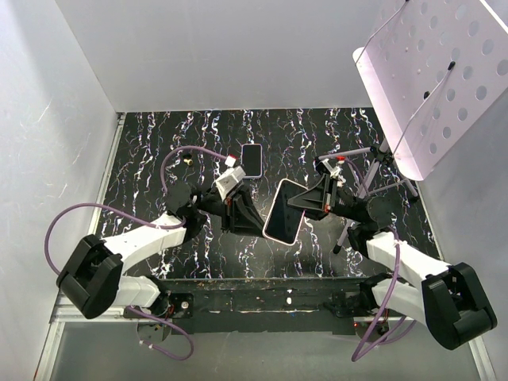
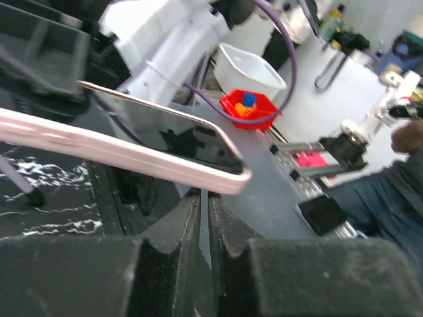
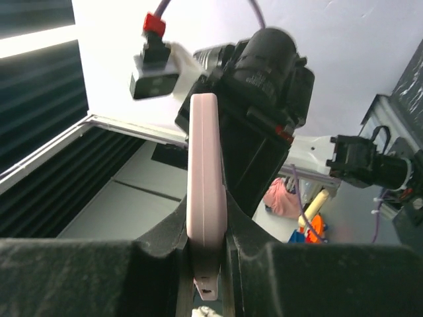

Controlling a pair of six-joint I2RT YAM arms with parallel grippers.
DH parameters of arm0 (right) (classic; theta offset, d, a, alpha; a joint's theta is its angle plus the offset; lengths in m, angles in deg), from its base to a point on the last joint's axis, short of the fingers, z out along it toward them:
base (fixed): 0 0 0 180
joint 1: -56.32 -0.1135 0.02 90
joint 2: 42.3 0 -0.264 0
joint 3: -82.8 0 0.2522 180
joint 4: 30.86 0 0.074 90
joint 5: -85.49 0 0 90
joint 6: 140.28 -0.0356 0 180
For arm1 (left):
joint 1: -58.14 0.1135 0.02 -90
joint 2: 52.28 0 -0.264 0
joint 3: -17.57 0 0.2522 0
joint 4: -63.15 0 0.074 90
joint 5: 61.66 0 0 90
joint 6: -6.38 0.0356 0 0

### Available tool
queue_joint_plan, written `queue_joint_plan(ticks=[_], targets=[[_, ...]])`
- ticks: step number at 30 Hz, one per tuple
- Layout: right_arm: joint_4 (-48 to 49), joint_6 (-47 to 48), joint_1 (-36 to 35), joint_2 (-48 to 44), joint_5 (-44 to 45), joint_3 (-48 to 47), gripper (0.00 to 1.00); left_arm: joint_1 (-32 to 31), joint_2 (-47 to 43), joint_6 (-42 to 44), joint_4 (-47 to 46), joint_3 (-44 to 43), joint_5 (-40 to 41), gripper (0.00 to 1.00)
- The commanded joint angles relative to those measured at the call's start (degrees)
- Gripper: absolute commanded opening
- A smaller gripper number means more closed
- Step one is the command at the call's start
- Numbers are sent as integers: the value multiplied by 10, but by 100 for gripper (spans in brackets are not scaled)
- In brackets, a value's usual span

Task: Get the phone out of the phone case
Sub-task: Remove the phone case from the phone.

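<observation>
Now | R gripper (image 3: 205, 247) pinches pink case (image 3: 201, 185), per R-wrist | L gripper (image 2: 203, 205) near-closed | top only: 2nd phone (image 1: 252, 160)

phone case (image 3: 203, 198): smooth satin plastic | table (image 1: 159, 143): glossy marbled black

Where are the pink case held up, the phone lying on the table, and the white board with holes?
pink case (image 1: 284, 212), top view, middle of its dark face.
phone (image 1: 252, 159), top view, middle of its screen.
board with holes (image 1: 444, 103), top view, middle of the white sheet.
</observation>
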Motion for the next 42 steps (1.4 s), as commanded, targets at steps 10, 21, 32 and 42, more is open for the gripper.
queue_joint_plan(ticks=[10,21,32,42], targets=[[23,73,-7,-83,23,-18,1,6,-112,171,395,13,154,51],[-64,162,33,-100,33,-27,1,6,-270,-56,265,125,256,49],[18,110,33,-68,30,-17,1,3,-184,-64,249,74,244,61],[-3,132,33,-68,28,-11,1,-12,-141,-87,197,63,226,44]])
